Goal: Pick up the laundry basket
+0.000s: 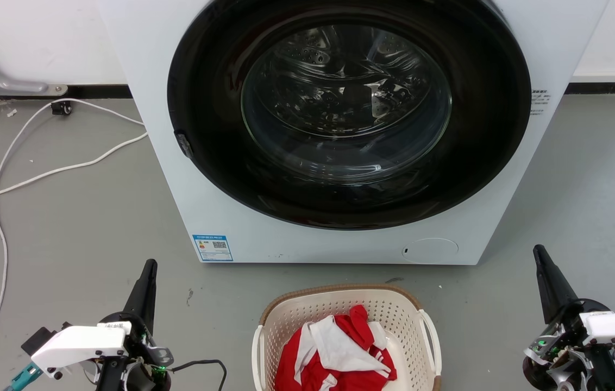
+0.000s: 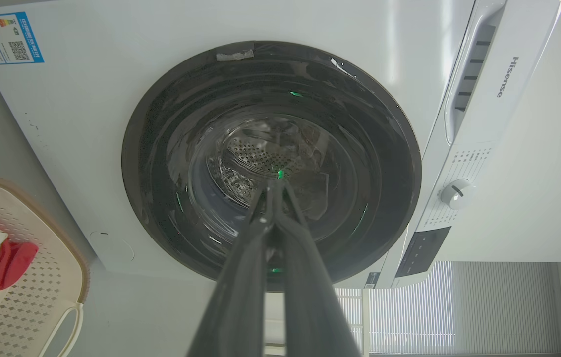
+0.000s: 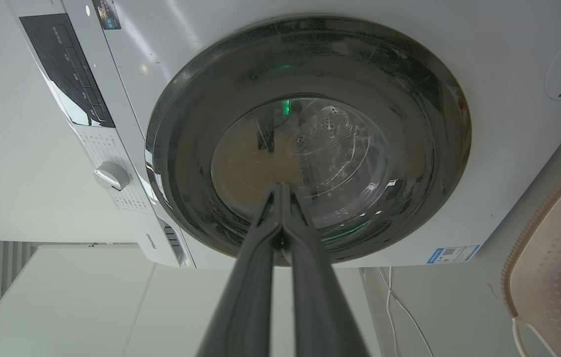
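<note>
The laundry basket (image 1: 286, 317) sits on the floor at the bottom centre of the head view, cream, perforated, with a brown rim and white side handles. Red and white clothes (image 1: 340, 347) lie inside it. Its corner also appears in the left wrist view, laundry basket (image 2: 37, 277), and in the right wrist view, laundry basket (image 3: 543, 258). My left gripper (image 1: 150, 264) is shut and empty, well left of the basket. Shut and empty too, my right gripper (image 1: 537, 248) stands well to the basket's right. Both point toward the washing machine, as seen at left gripper (image 2: 275, 182) and right gripper (image 3: 280, 186).
A white washing machine (image 1: 177, 179) with a dark round door, closed, stands just behind the basket. White cables (image 1: 41, 174) trail over the grey floor at the left. Open floor lies on both sides of the basket.
</note>
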